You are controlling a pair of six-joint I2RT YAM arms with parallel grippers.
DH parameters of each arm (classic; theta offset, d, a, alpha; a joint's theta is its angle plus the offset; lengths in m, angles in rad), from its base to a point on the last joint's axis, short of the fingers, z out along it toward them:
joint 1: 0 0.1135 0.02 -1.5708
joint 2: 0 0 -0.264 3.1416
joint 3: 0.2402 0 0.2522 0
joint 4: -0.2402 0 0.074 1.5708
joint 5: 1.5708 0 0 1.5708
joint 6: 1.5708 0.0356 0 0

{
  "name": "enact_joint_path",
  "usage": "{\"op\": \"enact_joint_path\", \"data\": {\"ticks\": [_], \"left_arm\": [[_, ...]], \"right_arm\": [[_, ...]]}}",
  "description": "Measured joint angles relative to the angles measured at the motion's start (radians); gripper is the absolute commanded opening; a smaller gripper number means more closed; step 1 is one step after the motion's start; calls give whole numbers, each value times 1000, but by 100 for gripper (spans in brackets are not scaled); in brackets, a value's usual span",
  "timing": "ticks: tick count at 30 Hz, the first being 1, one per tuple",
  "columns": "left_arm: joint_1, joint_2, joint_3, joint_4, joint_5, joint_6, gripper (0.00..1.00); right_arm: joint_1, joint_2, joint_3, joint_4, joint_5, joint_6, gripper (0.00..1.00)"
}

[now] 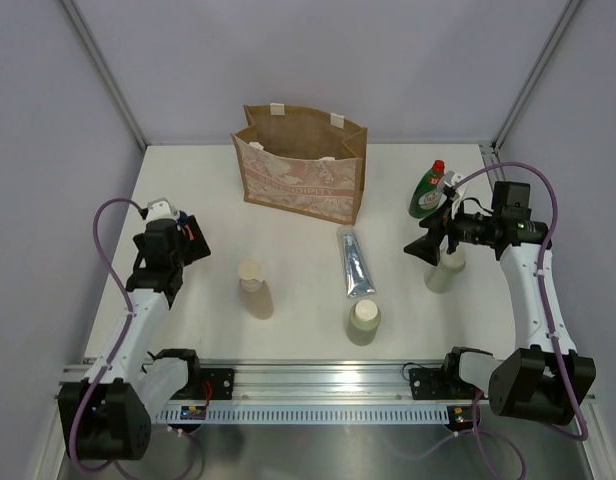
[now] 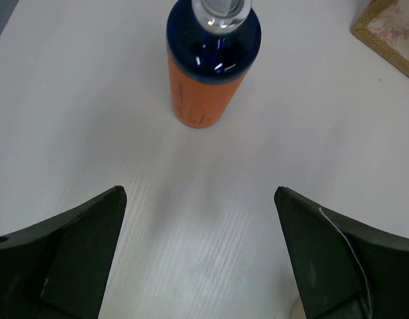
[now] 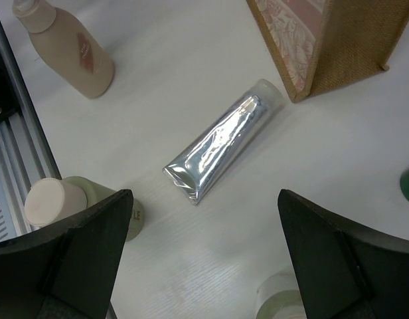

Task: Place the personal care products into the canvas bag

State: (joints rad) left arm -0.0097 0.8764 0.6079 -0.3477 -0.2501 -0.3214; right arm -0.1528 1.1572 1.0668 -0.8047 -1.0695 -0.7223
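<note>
Orange bottle (image 2: 203,93) stands upright just ahead of the left gripper (image 2: 198,193), jaws spread and empty — an off-centre closing could topple it — right gripper (image 3: 204,196) likewise gaping, unladen.

— What colours does the tote bag (image 1: 303,175) have?
— Brown jute on the sides, a cream front printed with pink flowers, and cream handles
— And the tube (image 3: 221,147)?
— Shiny silver, and blue along it from above
— The bottles?
— The orange bottle (image 2: 206,80) has a dark blue shoulder and the green bottle (image 1: 426,192) a red cap. The beige bottles (image 1: 255,290) have cream caps, one with a pinkish-brown patch
— The table (image 1: 288,250)?
— Plain white
</note>
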Motion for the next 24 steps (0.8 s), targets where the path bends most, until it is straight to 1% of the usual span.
{"op": "enact_joint_path", "data": {"ticks": [3, 6, 10, 13, 16, 17, 19, 20, 23, 24], "left_arm": [[8, 140, 4, 146, 3, 69, 99], [37, 274, 28, 243, 12, 117, 98], [72, 409, 75, 322, 23, 161, 97], [84, 471, 105, 368, 31, 176, 94], [91, 520, 132, 416, 53, 186, 81], [92, 534, 140, 426, 66, 189, 72], [93, 562, 160, 443, 93, 193, 58], [94, 573, 166, 453, 96, 200, 46], [96, 579, 167, 469, 122, 201, 30], [96, 579, 167, 470, 130, 202, 21]], "right_arm": [[0, 4, -2, 2, -8, -4, 100], [0, 3, -10, 10, -16, -7, 99], [0, 2, -29, 15, -16, -8, 100], [0, 2, -35, 15, -16, -8, 99], [0, 1, -35, 15, -15, -8, 100], [0, 1, -35, 15, -15, -8, 100], [0, 1, -35, 14, -14, -8, 99], [0, 2, -34, 14, -13, -8, 99], [0, 6, -26, 6, -11, -10, 100], [0, 8, -21, 3, -10, -13, 99]]}}
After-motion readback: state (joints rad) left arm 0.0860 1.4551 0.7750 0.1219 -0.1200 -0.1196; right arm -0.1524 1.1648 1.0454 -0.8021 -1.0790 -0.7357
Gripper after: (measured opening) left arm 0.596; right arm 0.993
